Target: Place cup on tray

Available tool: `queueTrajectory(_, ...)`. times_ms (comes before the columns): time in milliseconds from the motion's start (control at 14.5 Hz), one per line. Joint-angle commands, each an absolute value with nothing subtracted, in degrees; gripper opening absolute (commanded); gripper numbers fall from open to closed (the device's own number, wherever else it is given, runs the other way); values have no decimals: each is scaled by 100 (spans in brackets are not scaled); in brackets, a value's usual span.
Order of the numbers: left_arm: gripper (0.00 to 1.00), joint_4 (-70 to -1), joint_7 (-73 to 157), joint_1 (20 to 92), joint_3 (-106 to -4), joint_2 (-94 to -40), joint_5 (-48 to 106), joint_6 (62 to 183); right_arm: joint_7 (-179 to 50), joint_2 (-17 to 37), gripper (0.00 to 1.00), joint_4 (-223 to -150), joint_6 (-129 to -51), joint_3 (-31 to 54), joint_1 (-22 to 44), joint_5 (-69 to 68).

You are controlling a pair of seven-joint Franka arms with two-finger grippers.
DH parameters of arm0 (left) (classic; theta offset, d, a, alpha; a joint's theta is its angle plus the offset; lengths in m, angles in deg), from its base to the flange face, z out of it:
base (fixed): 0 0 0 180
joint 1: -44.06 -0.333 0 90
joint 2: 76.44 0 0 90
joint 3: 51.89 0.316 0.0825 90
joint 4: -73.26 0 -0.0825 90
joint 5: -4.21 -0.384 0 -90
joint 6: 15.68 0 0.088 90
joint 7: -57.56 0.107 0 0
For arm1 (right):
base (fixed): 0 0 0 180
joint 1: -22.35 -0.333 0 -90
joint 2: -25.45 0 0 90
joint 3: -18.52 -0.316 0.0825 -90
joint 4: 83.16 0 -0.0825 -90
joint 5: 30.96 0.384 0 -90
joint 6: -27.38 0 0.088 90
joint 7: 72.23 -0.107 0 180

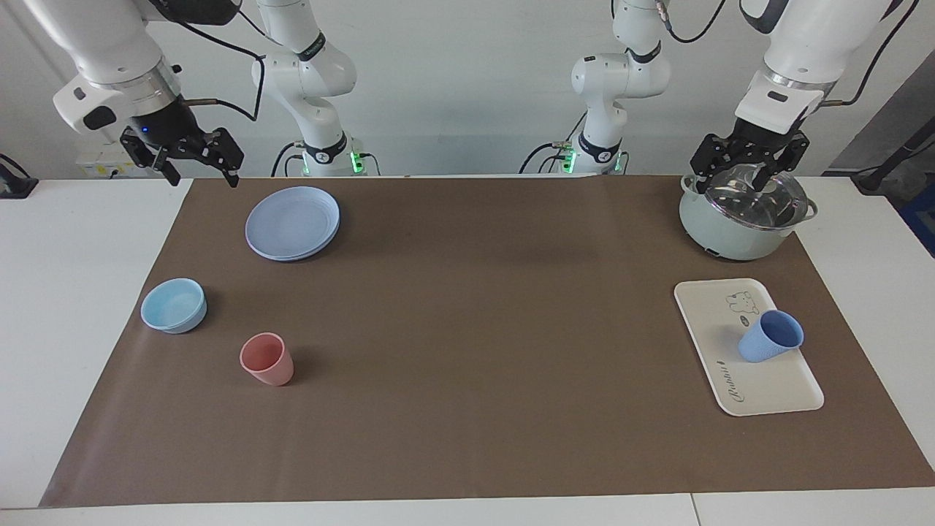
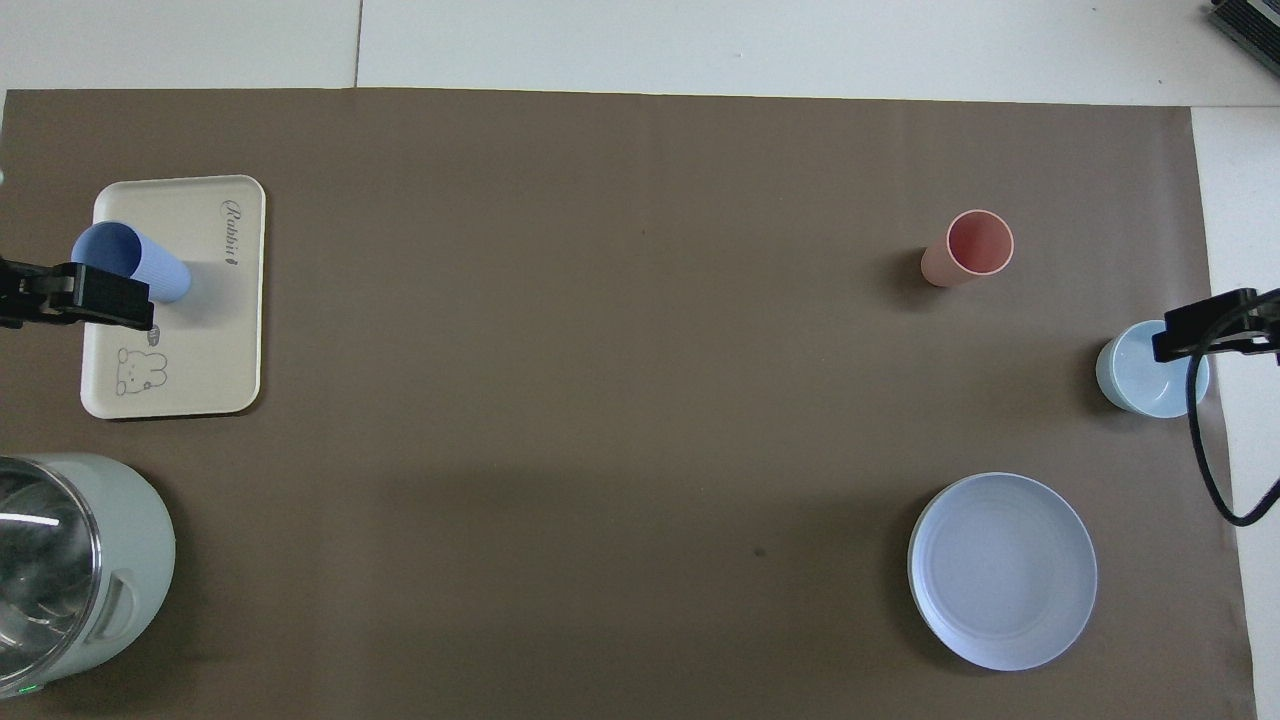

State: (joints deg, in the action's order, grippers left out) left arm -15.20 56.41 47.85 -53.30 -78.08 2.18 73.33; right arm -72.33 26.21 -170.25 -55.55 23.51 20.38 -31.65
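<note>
The periwinkle-blue cup [image 1: 771,337] stood on the cream-white tray [image 1: 760,387], upright with its mouth facing up. In the overhead view the cup [image 2: 140,262] sat about midway along the tray [image 2: 215,340], between the cursive lettering and the small bear drawing. The tray lay on the brown mat [image 1: 467,365] at the left arm's end, farther from the robots than the pale-green cooking pot [image 1: 738,219] with its glass lid.

The left gripper [image 1: 749,172] hung in the air high above the tray's end of the mat, its fingers spread and holding nothing, well clear of the cup. In the overhead view only its dark tip [image 2: 100,297] showed, overlapping the cup's edge from above. The right gripper [image 1: 197,164] hovered at the right arm's end, over the edge of the mat and overlapping the light-blue bowl in the overhead view, fingers also spread and empty.

At the right arm's end lay the plate, then the low light-blue bowl [image 1: 174,305] farther from the robots, and the pink cup [image 1: 266,359] farther still, upright and apart from the bowl.
</note>
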Motion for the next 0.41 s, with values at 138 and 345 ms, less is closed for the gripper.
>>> queueTrajectory(138,100,-1604,5597,4696,-5338,-7864,359,7431,-7267,2677,100,-17079,-5559,2353,2121,-3052)
queueTrajectory(345,100,-1612,5615,4669,-5338,-7855,359,7440,-7294,2677,100,-17087,-5550,2353,2120,-3052)
